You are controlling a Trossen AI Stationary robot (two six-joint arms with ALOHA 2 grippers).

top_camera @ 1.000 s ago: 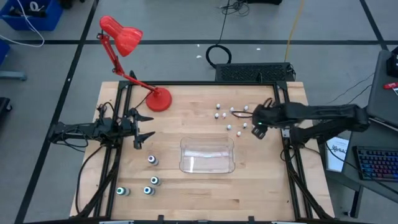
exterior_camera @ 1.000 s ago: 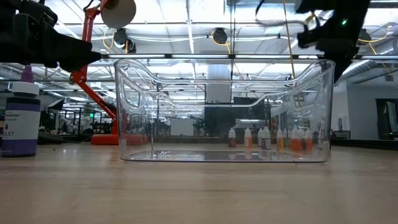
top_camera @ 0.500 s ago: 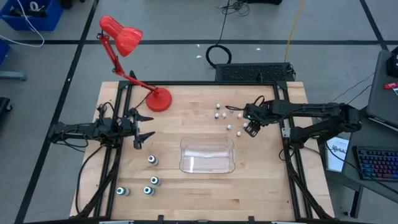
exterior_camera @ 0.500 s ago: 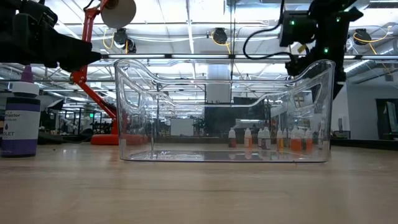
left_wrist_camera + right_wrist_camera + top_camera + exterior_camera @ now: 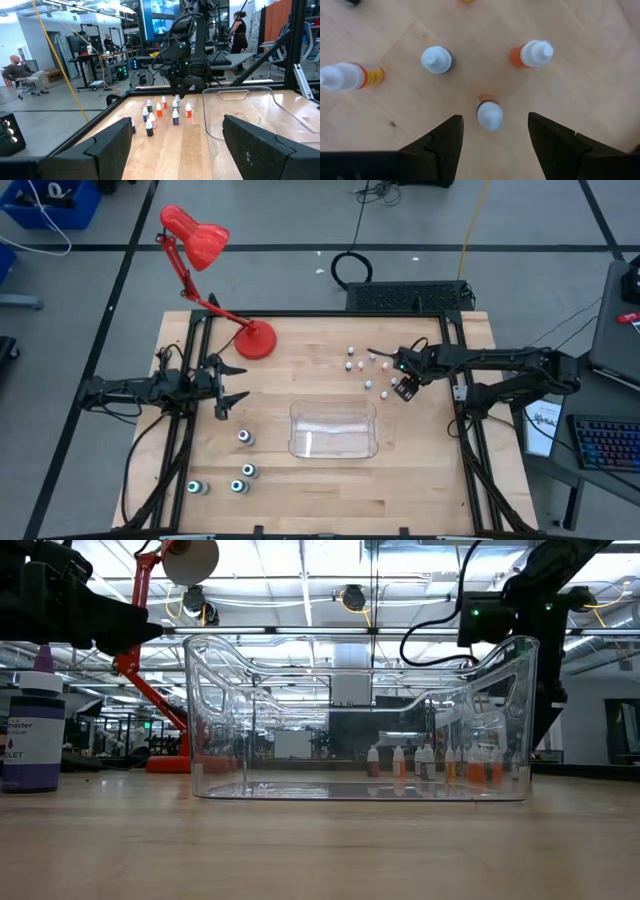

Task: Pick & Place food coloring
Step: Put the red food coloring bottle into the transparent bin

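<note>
**Right gripper above the small bottles**

The right gripper (image 5: 492, 132) hung over the cluster of small food coloring bottles (image 5: 362, 363) at the bench's (image 5: 430, 490) far right, fingers partly open and empty, one bottle (image 5: 489, 113) standing between them. Two more bottles stood just beyond it. The clear tray (image 5: 333, 430) sat near the bench's middle, apart from the cluster. Four larger bottles (image 5: 240, 470) stood near the front left. A red lamp (image 5: 200, 240) rose at the far left. The left gripper (image 5: 228, 384) waited at the left edge, fingers parted and empty. People sat and stood in the room behind.
</note>
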